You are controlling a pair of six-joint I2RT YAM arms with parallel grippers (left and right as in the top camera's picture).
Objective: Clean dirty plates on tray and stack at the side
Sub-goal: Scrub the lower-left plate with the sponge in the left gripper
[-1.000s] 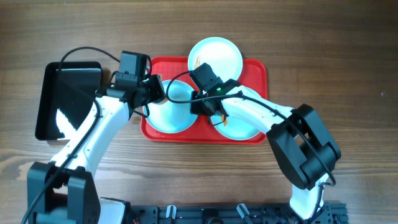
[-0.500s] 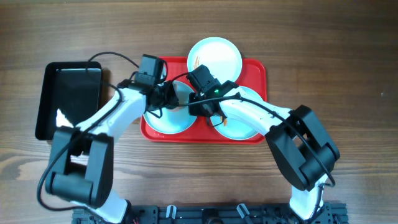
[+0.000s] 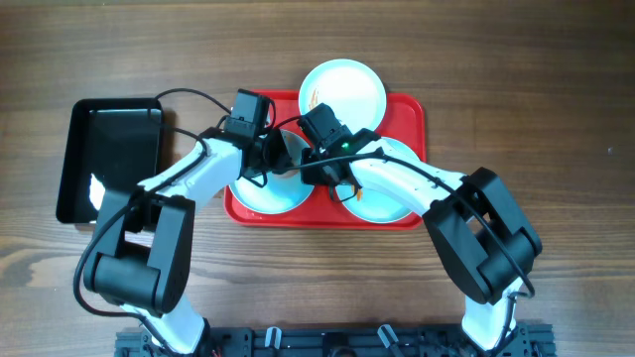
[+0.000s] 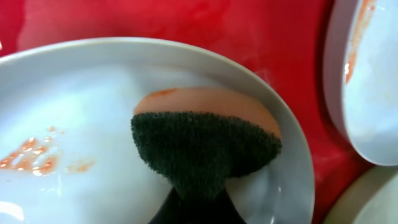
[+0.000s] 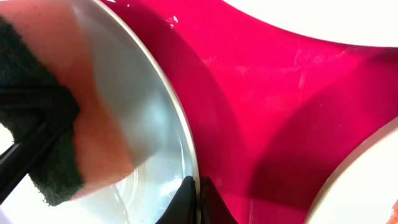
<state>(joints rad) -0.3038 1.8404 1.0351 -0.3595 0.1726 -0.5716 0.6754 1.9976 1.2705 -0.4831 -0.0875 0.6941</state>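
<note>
We take the table (image 3: 516, 79) first; on it lies the red tray (image 3: 409, 111), its middle largely covered by both arms, with a black tray (image 3: 109, 149) apart to the left. Three plates sit on the tray. The far plate (image 3: 347, 94) overhangs the back rim and has its near edge partly hidden by the right gripper, an orange smear at its left edge. The left plate (image 3: 263, 193) and right plate (image 3: 392, 203) are each partly under an arm. Up close, the left plate carries orange smears and is cut off by the frame. A sponge (image 4: 205, 146) rests on its inner wall, green face up and orange foam behind. The left gripper (image 4: 193, 208) pinches that sponge, its fingers mostly out of frame. The right gripper (image 5: 198, 199), also cropped, has its tips pressed together on the left plate's rim.
</note>
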